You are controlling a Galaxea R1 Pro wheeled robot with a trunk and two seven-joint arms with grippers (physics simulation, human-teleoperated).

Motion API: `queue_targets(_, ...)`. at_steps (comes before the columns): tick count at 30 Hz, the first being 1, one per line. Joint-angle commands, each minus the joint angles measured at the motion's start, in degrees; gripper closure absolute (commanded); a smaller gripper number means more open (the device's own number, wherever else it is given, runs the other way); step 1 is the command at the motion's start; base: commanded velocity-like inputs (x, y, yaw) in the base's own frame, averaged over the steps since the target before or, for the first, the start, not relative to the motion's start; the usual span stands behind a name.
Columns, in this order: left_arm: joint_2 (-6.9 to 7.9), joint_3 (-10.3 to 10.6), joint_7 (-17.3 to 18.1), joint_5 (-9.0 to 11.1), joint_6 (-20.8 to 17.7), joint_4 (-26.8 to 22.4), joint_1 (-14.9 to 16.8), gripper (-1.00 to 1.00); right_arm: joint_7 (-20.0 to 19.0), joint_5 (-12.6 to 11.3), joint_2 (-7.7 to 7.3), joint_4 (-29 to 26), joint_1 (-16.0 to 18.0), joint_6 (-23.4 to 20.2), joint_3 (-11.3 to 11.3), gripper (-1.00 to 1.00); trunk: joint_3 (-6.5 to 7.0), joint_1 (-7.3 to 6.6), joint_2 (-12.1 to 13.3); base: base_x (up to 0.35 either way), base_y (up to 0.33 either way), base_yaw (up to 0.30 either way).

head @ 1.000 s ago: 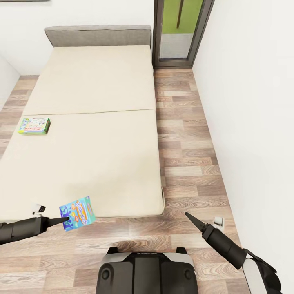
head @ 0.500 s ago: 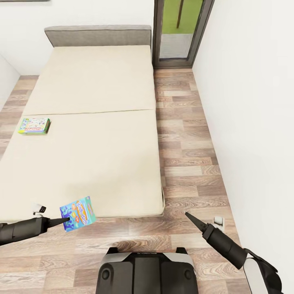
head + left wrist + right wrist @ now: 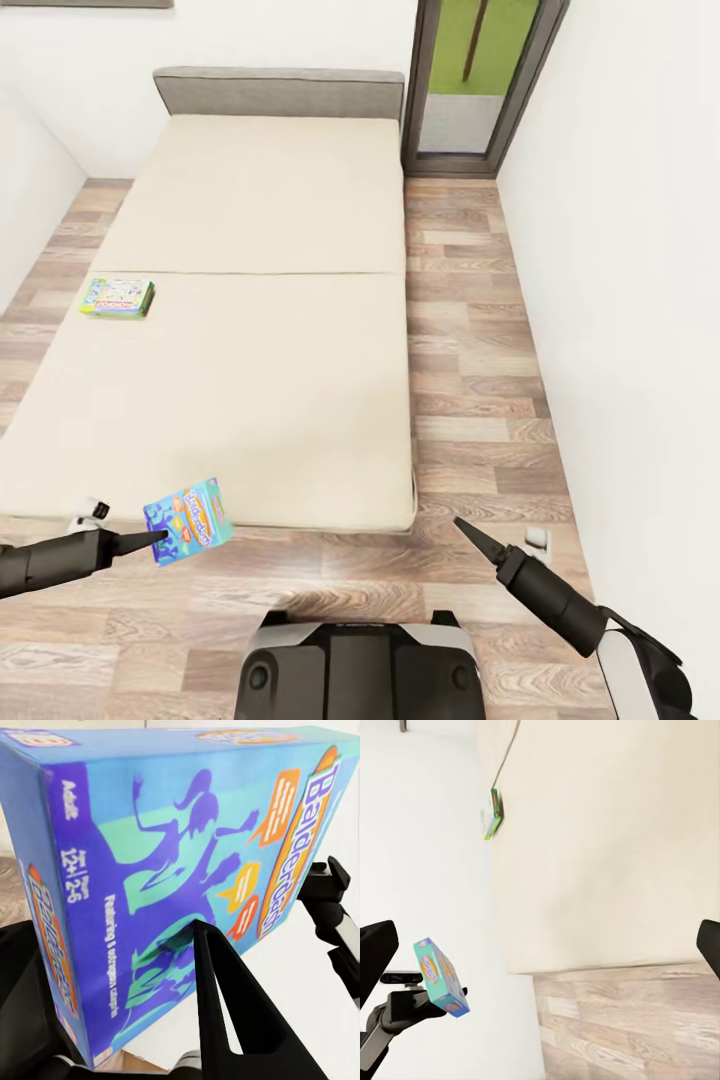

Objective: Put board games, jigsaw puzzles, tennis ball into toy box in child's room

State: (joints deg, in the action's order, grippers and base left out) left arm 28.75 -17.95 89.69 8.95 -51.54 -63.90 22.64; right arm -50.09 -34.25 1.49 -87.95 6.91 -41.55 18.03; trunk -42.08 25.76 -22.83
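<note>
Showing, from the head: left gripper (image 3: 150,541) clamped on a blue-and-teal flat cardboard game box (image 3: 188,520), held just off the near edge of the low cream-mattressed bed (image 3: 250,350); a second green-white game box (image 3: 118,298) lying flat at the bed's left side; right gripper (image 3: 468,534) over the wood-plank floor (image 3: 470,400), finger state unclear. From the left wrist: black fingers (image 3: 225,1005) pressed against the blue box (image 3: 172,870). From the right wrist: fingertips wide apart, nothing between.

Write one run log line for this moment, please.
left gripper: shut on blue board game | right gripper: empty | green board game: on bed | toy box: unseen
</note>
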Motion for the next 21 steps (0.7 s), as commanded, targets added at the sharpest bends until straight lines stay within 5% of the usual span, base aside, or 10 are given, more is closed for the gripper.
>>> queue_targets(1, 0.01, 0.01, 0.31, -0.02, -0.70, 0.01, 0.03, 1.00, -0.11, -0.13, 0.06, -0.02, 0.02, -0.33, 0.11, -1.00, 0.01, 0.03, -0.08, -0.053, 0.000, 0.204)
queue_targets(21, 0.06, -0.14, 0.31, 0.01, -1.71, 0.01, 0.03, 1.00, -0.47, -0.03, 0.09, -0.03, 0.02, -0.04, 0.07, -1.00, 1.50, 0.03, -0.08, -0.008, 0.000, 0.191)
